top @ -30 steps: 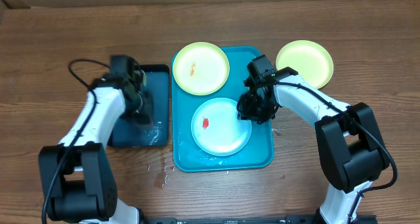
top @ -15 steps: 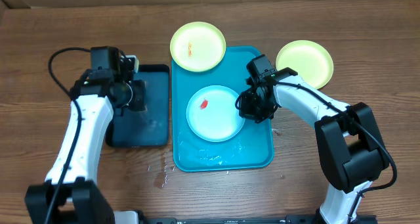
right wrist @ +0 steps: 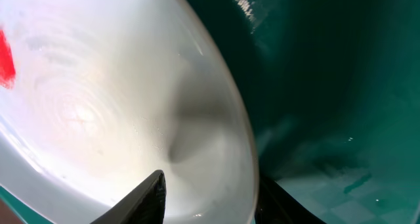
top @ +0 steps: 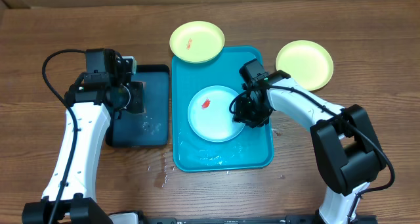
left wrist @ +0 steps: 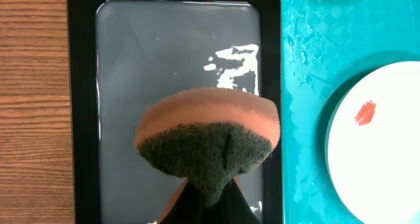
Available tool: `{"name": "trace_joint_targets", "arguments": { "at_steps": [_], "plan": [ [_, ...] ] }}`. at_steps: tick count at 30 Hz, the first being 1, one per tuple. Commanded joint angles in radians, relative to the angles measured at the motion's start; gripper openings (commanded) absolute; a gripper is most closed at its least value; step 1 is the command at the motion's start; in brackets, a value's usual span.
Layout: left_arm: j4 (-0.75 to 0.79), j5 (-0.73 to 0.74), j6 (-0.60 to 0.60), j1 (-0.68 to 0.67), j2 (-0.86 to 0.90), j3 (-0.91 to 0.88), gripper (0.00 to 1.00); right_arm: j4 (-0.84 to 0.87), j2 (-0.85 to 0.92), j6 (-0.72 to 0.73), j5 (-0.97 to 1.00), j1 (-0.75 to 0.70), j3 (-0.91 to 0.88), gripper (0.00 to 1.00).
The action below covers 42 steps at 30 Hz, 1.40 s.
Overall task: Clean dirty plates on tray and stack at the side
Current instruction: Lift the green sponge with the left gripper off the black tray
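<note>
The light blue plate (top: 213, 113) with a red smear (top: 206, 104) lies in the teal tray (top: 259, 152). My right gripper (top: 244, 111) is part open at its right rim. In the right wrist view one finger (right wrist: 141, 201) lies over the plate (right wrist: 98, 99) and the other (right wrist: 289, 201) outside the rim. A yellow plate with an orange smear (top: 197, 42) overhangs the tray's far left corner. Another yellow plate (top: 304, 64) lies on the table to the right. My left gripper (top: 134, 96) is shut on a sponge (left wrist: 207, 142), orange with a green scrub face.
A dark navy tray (top: 151, 129) holding a film of water lies left of the teal tray, under the sponge. Water drops lie on the teal tray (left wrist: 302, 66) and on the table in front of it (top: 161, 175). The blue plate (left wrist: 380, 138) also shows in the left wrist view.
The smeared yellow plate has slid toward the far left corner of the tray. The blue plate has shifted back and left with my right gripper. My left arm has drawn back left with the sponge.
</note>
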Motion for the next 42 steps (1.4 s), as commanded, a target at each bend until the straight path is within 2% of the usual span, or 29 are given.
{"name": "trace_joint_targets", "arguments": {
  "at_steps": [1, 11, 13, 15, 19, 25, 33, 36, 42],
  "plan": [
    [0.000, 0.018, -0.011, -0.001, 0.027, 0.020, 0.04, 0.006, -0.006, 0.004, 0.119, 0.026, -0.003, 0.44],
    [0.000, 0.018, -0.018, -0.004, 0.237, 0.018, 0.04, 0.016, -0.006, 0.004, 0.158, 0.086, -0.003, 0.43],
    [0.008, 0.018, -0.018, -0.004, 0.283, 0.018, 0.04, 0.014, -0.006, 0.004, 0.159, 0.098, -0.003, 0.47],
    [0.013, 0.018, -0.027, -0.004, 0.325, 0.018, 0.04, 0.013, -0.006, 0.004, 0.158, 0.105, -0.003, 0.57],
    [0.018, 0.018, -0.037, -0.004, 0.365, 0.018, 0.04, 0.010, -0.006, 0.003, 0.158, 0.105, -0.002, 0.59],
    [0.023, 0.018, -0.052, -0.003, 0.328, 0.021, 0.04, -0.034, -0.006, -0.050, 0.158, 0.093, 0.033, 0.61],
    [0.020, 0.018, -0.078, -0.004, 0.183, 0.021, 0.04, -0.145, -0.006, -0.113, 0.158, 0.088, 0.160, 0.67],
    [0.011, 0.018, -0.085, -0.004, 0.132, 0.021, 0.04, -0.161, -0.006, -0.113, 0.159, 0.088, 0.184, 0.72],
    [0.002, 0.017, -0.085, -0.004, 0.103, 0.020, 0.04, -0.121, -0.006, -0.130, 0.187, 0.088, 0.185, 0.88]
  ]
}}
